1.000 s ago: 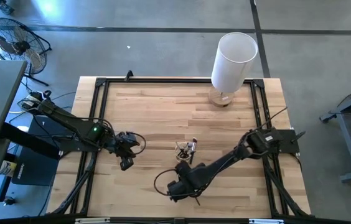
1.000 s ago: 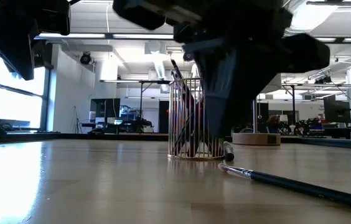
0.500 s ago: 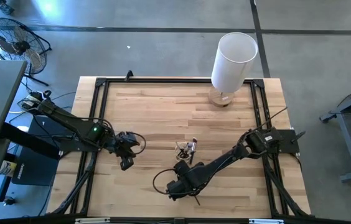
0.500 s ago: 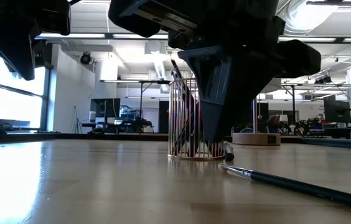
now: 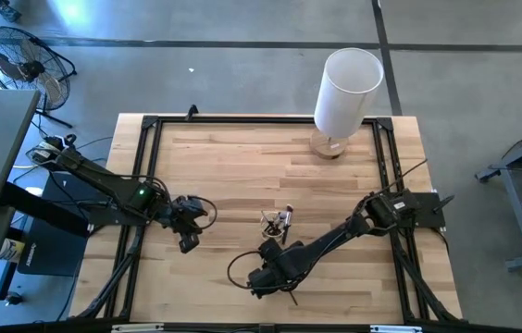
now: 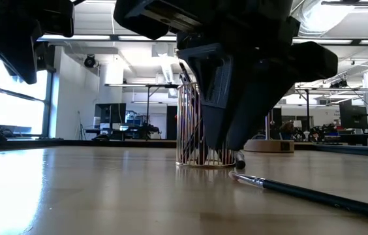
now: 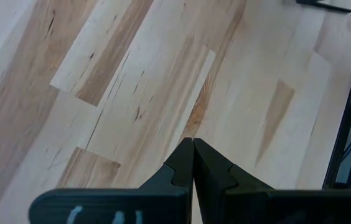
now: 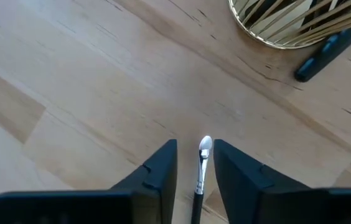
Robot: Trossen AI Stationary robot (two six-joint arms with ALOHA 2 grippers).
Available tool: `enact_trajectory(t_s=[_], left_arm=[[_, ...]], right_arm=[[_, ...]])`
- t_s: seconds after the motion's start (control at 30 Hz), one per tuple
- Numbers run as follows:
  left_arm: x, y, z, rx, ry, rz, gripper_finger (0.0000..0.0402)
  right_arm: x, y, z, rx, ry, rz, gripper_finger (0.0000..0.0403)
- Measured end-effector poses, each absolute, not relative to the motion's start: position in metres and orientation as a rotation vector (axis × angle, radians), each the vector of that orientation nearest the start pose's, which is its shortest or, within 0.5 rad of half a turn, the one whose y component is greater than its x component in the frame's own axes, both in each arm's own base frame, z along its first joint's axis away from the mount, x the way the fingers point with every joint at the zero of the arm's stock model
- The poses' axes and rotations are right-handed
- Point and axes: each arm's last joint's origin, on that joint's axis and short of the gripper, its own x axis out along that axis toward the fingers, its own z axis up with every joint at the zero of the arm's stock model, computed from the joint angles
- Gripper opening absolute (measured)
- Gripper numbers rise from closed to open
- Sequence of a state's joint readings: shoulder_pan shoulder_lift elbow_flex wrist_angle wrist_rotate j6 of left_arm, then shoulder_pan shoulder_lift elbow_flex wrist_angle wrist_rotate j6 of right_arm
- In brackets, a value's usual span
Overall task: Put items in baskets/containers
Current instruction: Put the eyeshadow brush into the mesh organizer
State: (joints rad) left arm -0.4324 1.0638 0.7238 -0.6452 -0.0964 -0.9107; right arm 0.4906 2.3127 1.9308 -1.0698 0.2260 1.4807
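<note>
A small round cup of thin upright golden ribs (image 6: 203, 124) stands mid-table (image 5: 275, 222) with several brushes upright in it. A dark stick (image 8: 325, 53) lies against its foot. One dark-handled brush (image 6: 301, 192) with a pale tip (image 8: 204, 146) lies flat on the wood. My right gripper (image 8: 195, 149) hangs over it, open and pointing steeply down. Its fingers stand on either side of the tip end with a gap on each side. My left gripper (image 7: 193, 146) is shut and waits above bare wood at the table's left (image 5: 187, 242).
A tall white cylinder on a wooden base (image 5: 346, 92) stands at the far right. Black frame rails (image 5: 141, 185) run along the table's edges. Bare wood lies between the two arms and toward the far edge.
My right gripper has opened in place over the lying brush: in the low view its fingers, together before, now stand apart. The brush lies on the table as before.
</note>
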Motion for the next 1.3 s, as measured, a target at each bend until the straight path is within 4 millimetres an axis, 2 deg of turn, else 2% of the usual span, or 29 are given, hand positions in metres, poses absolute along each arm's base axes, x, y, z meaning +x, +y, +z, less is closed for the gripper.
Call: enact_trajectory(t_s=[0.1,0.27,0.4,0.7,0.9,1.07,1.3], left_arm=[[0.179,-0.08,0.229,-0.581,1.004,0.15,0.0],[0.179,-0.08,0.229,-0.583,1.002,0.151,0.0],[0.18,-0.08,0.229,-0.586,0.997,0.147,0.0],[0.181,-0.08,0.23,-0.589,0.991,0.144,0.0],[0.181,-0.08,0.23,-0.582,0.991,0.14,0.0],[0.18,-0.08,0.23,-0.557,0.992,0.126,0.0],[0.18,-0.081,0.23,-0.549,1.001,0.107,0.0]], right_arm=[[0.407,0.21,0.161,0.733,1.181,-0.77,0.0102],[0.404,0.211,0.137,0.791,1.203,-0.722,0.0092],[0.401,0.209,0.127,0.826,1.167,-0.768,0.0081],[0.401,0.207,0.125,0.787,1.152,-0.771,0.0057],[0.4,0.207,0.125,0.732,1.204,-0.709,0.0008],[0.399,0.211,0.125,0.61,1.312,-0.54,0.0014],[0.393,0.221,0.13,0.574,1.273,-0.525,0.0004]])
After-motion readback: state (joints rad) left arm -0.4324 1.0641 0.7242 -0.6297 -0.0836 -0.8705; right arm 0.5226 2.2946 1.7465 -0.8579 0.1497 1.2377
